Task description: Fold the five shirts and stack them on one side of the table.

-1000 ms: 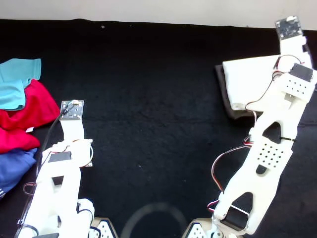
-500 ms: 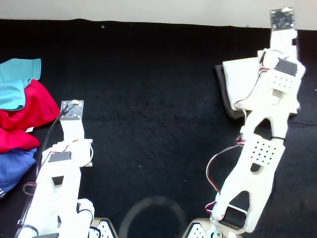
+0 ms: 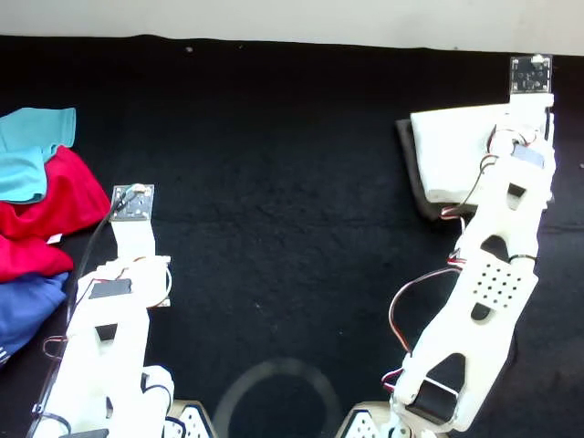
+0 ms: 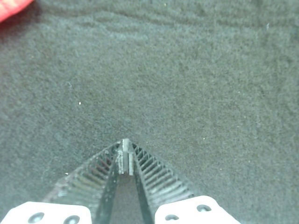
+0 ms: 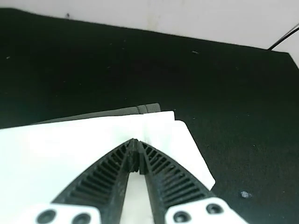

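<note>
High view: the white shirt (image 3: 456, 151) lies folded at the right side of the table, squarely on a folded dark grey shirt (image 3: 408, 178) whose edge peeps out beneath. That's a stack of two!
Unfolded pile: the teal shirt (image 3: 32, 151), red shirt (image 3: 55, 214) and blue shirt (image 3: 27, 306) are heaped and crumpled at the left edge, overlapping one another, well apart from the stack.
Right gripper (image 5: 136, 156): jaws pressed together, poised over the white shirt near its far corner, with no cloth visible between them.
Left gripper (image 4: 125, 156): jaws together too, above the bare black table cover (image 3: 274, 164), with the red shirt close by.
Progress: by my count two of five are done, and the left-hand heap is next.
Risk one: those ribbed tips sit very near the white shirt. A low exit could snag the top layer and pull the fold open.
Risk two: the heap is tangled. A pinch at the red shirt could drag the teal or blue one along, so a clean single-layer grab matters.
</note>
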Motion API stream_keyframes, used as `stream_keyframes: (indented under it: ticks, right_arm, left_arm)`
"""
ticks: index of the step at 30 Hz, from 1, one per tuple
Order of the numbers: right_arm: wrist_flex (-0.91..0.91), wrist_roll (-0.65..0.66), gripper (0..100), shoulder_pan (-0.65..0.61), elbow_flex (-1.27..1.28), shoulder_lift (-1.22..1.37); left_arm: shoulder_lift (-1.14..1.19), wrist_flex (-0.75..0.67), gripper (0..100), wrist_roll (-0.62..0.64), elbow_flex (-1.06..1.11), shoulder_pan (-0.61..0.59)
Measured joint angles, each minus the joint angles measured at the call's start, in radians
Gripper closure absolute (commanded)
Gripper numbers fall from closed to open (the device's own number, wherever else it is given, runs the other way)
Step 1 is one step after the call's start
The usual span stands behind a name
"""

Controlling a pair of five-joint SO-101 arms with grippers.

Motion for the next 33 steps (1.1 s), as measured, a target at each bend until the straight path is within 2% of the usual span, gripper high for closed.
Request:
stream_keyframes:
  ticks: [5, 9, 13, 26, 33]
  right_arm:
    - [-0.002, -0.021, 99.2, 0.018, -0.002, -0.002]
    - [0.083, -0.193, 99.0, 0.052, -0.127, 0.000]
    - [0.256, -0.350, 99.0, 0.074, -0.305, 0.000]
    - [0.807, -0.374, 98.8, 0.052, -0.847, -0.003]
    - [1.103, -0.374, 98.8, 0.015, -0.879, -0.057]
  left_arm:
    - [0.000, 0.000, 99, 0.000, 0.000, 0.000]
    - [0.000, 0.000, 99, 0.000, 0.000, 0.000]
    - [0.000, 0.000, 99, 0.000, 0.000, 0.000]
    - [0.000, 0.000, 99, 0.000, 0.000, 0.000]
    - [0.000, 0.000, 99, 0.000, 0.000, 0.000]
